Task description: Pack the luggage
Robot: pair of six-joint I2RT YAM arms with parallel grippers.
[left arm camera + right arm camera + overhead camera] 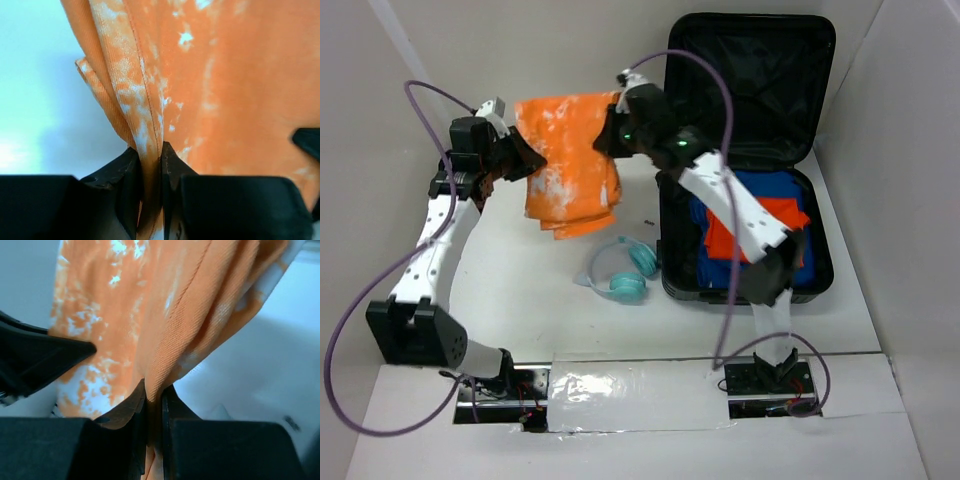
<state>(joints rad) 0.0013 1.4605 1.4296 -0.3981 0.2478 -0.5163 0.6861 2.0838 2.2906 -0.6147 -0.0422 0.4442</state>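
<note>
Orange mottled cloth (570,170), folds clamped in left pincer (150,160), right pincer (154,392)

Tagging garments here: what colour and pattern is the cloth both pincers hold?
The cloth is orange with white mottled splotches; left wrist view shows it best.

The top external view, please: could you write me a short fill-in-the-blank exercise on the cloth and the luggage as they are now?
1. The left gripper and the right gripper are each shut on the ____ cloth, held up between them.
2. The luggage lies with its lid ____.
3. Folded blue and red clothes lie ____ the luggage.

Missing words: orange; open; inside.
</note>
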